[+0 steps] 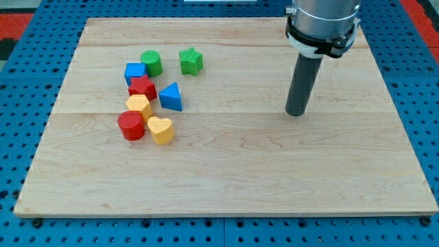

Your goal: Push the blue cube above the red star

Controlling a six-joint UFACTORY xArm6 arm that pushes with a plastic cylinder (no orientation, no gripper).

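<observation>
Wooden board (226, 171) on blue pegboard holds the clustered blocks. At ten o'clock, the blue cube (135, 71) touches the red star (143, 88); light, rigid, likely slippery. My tip (295, 113), bare and holding nothing, stands well apart at three o'clock.

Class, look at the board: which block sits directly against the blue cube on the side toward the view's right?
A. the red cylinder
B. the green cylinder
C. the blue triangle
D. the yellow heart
B: the green cylinder touches the blue cube on its right, while my tip stands far off toward the view's right, away from all blocks.
</observation>
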